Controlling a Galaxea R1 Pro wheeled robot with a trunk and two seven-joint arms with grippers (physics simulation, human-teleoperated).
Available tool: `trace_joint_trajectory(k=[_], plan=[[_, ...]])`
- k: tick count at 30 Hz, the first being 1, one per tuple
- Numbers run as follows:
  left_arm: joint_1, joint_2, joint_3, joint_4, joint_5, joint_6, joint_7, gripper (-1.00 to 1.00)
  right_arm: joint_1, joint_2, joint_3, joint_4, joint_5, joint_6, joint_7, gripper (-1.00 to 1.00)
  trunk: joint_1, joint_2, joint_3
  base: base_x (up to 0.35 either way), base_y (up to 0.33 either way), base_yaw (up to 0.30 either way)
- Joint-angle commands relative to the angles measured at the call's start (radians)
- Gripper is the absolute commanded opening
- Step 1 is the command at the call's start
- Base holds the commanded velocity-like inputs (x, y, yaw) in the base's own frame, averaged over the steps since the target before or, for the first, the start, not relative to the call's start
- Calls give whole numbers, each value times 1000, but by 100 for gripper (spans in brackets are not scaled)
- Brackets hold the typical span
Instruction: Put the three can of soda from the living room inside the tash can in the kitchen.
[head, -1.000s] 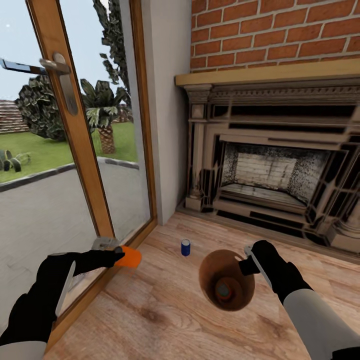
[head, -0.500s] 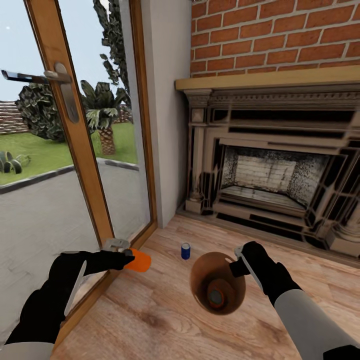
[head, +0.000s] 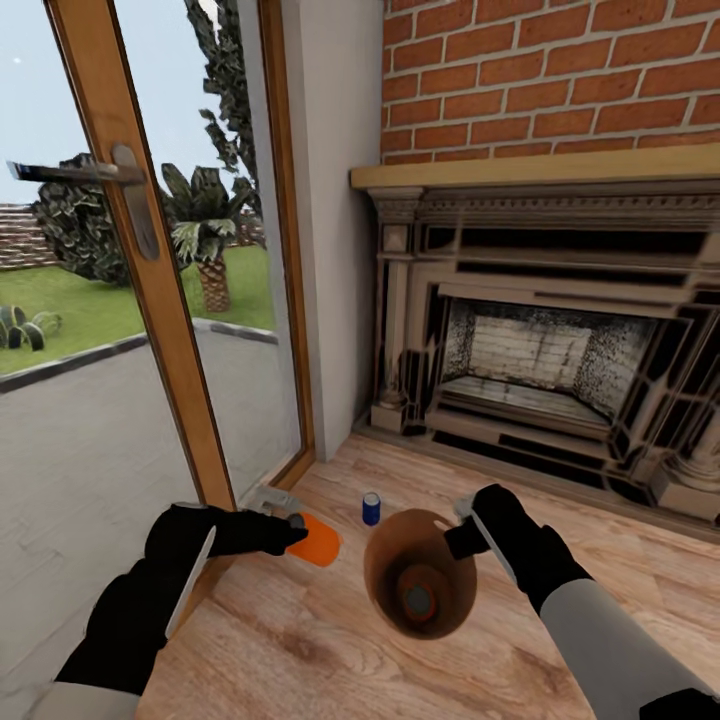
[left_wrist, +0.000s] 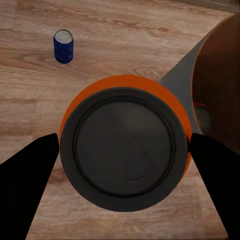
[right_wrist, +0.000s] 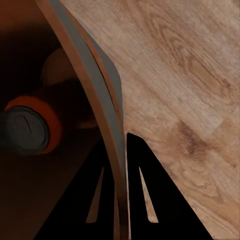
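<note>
Living room, wood floor (head: 300, 640) before the fireplace (head: 540, 330) and the glass door (head: 150, 300). Left claw (head: 300, 528) clamped on an orange soda can (head: 320, 540), held sideways above the floor, just beside the trash can (head: 385, 560). Right claw (head: 462, 533) pinches the bucket's rim, one finger (right_wrist: 145, 195) outside the wall, one inside. A second orange can (right_wrist: 30, 127) lies in the bucket's bottom. Blue can (head: 371, 508) stands upright on the floor, behind the bucket.
</note>
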Motion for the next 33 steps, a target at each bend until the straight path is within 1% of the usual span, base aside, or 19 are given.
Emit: trace_joint_trajectory(k=[1,4,5,9,14,15,16,19,22,27,28,33], plan=[[0,-6,-13,0,-3,3,0,-100,0,1,3,0,-1,0,16,-100,-4,7,3,0,0,0],[0,-13,-22,0,-2,6,-1,-100,0,1,18,0,-2,0,23,-100,-15,28,13,0,0,0],[0,-16,-26,0,-3,7,-4,-100,0,2,35,0,-2,0,27,-100,-19,35,16,0,0,0],[0,-25,-41,1,-5,8,-26,-100,0,2,52,0,-3,0,48,-100,-35,63,28,0,0,0],[0,-44,-66,-7,-6,20,-43,-100,0,10,58,0,-1,0,59,-100,-54,98,44,0,0,0],[0,-45,-73,-8,-6,21,-44,-100,0,11,59,0,-1,0,59,-100,-58,105,47,0,0,0],[0,-47,-90,-9,-6,21,-45,-100,0,12,59,0,-1,0,60,-100,-61,112,50,0,0,0],[0,-51,-112,-10,-7,22,-46,-100,0,14,60,1,0,0,60,-100,-73,133,60,0,0,0],[0,-58,-125,-11,-7,23,-46,-100,0,14,60,1,0,0,61,-100,-84,154,69,0,0,0],[0,-73,-133,-10,-11,21,-44,-100,0,15,60,2,0,0,61,-100,-104,189,85,0,0,0],[0,-80,-141,-6,-13,20,-42,-100,0,15,60,2,1,0,61,-100,-107,196,88,0,0,0],[0,-96,-170,2,-17,18,-35,-100,0,22,65,2,1,0,61,-100,-127,231,104,0,0,0]])
